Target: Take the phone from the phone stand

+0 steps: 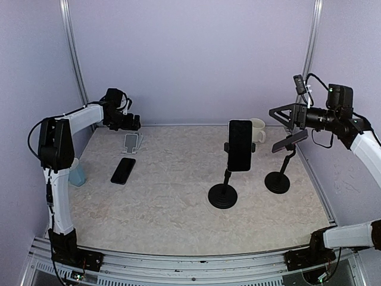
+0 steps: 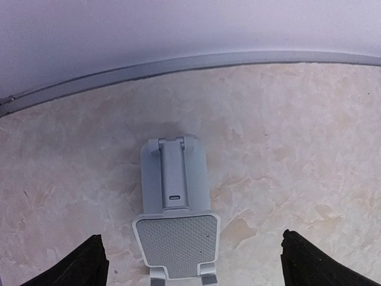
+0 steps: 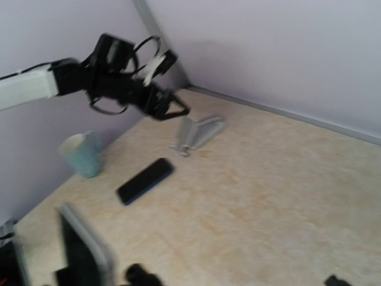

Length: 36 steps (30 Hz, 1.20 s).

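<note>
A black phone (image 1: 240, 145) stands upright in a black pole stand (image 1: 222, 195) at mid table. A second phone (image 1: 290, 140) lies tilted on another black pole stand (image 1: 277, 182) at the right. My right gripper (image 1: 278, 114) hovers open just above and behind that tilted phone, not touching it. A third black phone (image 1: 123, 170) lies flat on the table; it also shows in the right wrist view (image 3: 144, 180). My left gripper (image 1: 128, 123) is open over an empty grey folding stand (image 2: 175, 208), its fingertips (image 2: 80, 265) wide on either side.
A cream mug (image 1: 258, 130) stands behind the middle stand. A teal cup (image 1: 77, 173) sits at the left edge, by the left arm. Purple walls close the back and both sides.
</note>
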Each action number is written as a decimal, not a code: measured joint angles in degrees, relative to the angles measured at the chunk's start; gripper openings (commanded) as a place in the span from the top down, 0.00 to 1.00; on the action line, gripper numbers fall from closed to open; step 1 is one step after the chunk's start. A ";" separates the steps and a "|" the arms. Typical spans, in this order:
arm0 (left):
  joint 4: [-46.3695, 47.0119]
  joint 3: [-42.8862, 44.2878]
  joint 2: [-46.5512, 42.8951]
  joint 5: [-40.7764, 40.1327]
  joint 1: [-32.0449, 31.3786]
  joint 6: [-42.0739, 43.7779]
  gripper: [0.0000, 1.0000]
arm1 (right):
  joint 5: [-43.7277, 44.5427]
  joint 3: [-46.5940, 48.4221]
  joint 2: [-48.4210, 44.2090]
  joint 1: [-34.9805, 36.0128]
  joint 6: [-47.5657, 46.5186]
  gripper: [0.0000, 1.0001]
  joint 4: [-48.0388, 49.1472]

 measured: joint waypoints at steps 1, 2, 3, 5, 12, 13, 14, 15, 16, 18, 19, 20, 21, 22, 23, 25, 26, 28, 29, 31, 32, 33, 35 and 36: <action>0.59 -0.79 -1.81 0.39 -0.04 -0.28 0.01 | -1.18 -0.09 -0.24 0.00 0.15 0.04 0.09; 1.25 -1.73 -3.69 0.85 -0.11 -0.55 0.01 | -2.40 -0.31 -0.46 0.00 0.33 0.05 0.11; 2.10 -2.82 -5.73 1.36 -0.20 -0.81 0.01 | -3.65 -0.66 -0.66 0.00 0.50 0.05 0.26; 3.91 -5.22 -9.53 2.19 -0.52 -1.36 0.01 | -5.84 -1.62 -0.76 0.02 1.07 0.07 0.59; 8.68 -11.19 -18.91 3.67 -4.50 -2.12 0.01 | -10.27 -5.57 -0.50 2.84 2.73 0.10 1.31; 8.96 -11.67 -19.50 3.67 -5.60 -2.10 0.01 | -10.58 -5.84 -0.33 3.76 2.69 0.10 1.29; 9.22 -12.13 -19.93 3.67 -6.75 -2.08 0.01 | -10.75 -6.01 -0.09 4.70 2.51 0.10 1.09; 9.46 -12.50 -20.24 3.67 -7.54 -2.05 0.01 | -10.88 -6.12 0.20 5.49 2.40 0.10 0.90; 9.64 -12.94 -20.48 3.65 -8.52 -2.01 0.01 | -10.95 -6.23 0.46 5.99 2.25 0.11 0.83; 9.75 -13.90 -20.83 3.50 -10.56 -1.95 0.01 | -11.10 -6.62 1.01 6.93 1.88 0.11 0.59; 9.75 -14.27 -20.85 3.37 -11.41 -1.92 0.01 | -11.10 -6.82 1.29 7.28 1.77 0.11 0.35; 9.79 -14.60 -20.90 3.10 -12.02 -1.92 0.01 | -11.10 -6.99 1.62 7.52 1.62 0.11 0.13; 9.79 -15.02 -20.96 2.82 -12.68 -1.92 0.01 | -11.08 -7.17 2.01 7.76 1.44 0.11 -0.04; 9.79 -15.43 -21.09 2.58 -13.29 -1.92 0.01 | -11.08 -7.32 2.38 8.09 1.33 0.11 -0.15; 9.79 -15.78 -21.24 2.29 -13.86 -1.92 0.01 | -11.06 -7.45 2.71 8.37 1.22 0.11 -0.22; 9.79 -16.20 -21.68 1.88 -14.86 -1.90 0.01 | -11.02 -7.80 3.41 9.11 0.98 0.14 -0.46; 9.81 -16.26 -21.92 1.49 -15.37 -1.92 0.01 | -11.02 -7.89 3.76 9.46 0.85 0.15 -0.52; 9.84 -16.31 -22.53 1.09 -16.17 -1.90 0.01 | -11.02 -7.93 4.28 10.05 0.46 0.20 -0.57; 9.88 -16.31 -22.86 0.85 -16.68 -1.88 0.01 | -11.02 -7.96 4.55 10.36 0.28 0.22 -0.59; 10.01 -16.31 -23.47 0.39 -17.55 -1.84 0.01 | -11.02 -8.26 4.76 10.93 -0.07 0.27 -0.59; 10.16 -16.31 -23.67 0.09 -17.92 -1.77 0.01 | -11.04 -8.50 4.90 11.28 0.00 0.29 -0.57; 10.32 -16.31 -23.76 -0.11 -18.18 -1.75 0.01 | -11.04 -8.63 5.03 11.50 -0.09 0.31 -0.63; 10.45 -16.31 -23.80 -0.42 -18.71 -1.70 0.01 | -11.08 -8.96 5.31 12.09 -0.11 0.36 -0.63; 10.45 -16.31 -23.80 -0.46 -18.86 -1.73 0.01 | -11.10 -9.09 5.40 12.26 -0.28 0.38 -0.63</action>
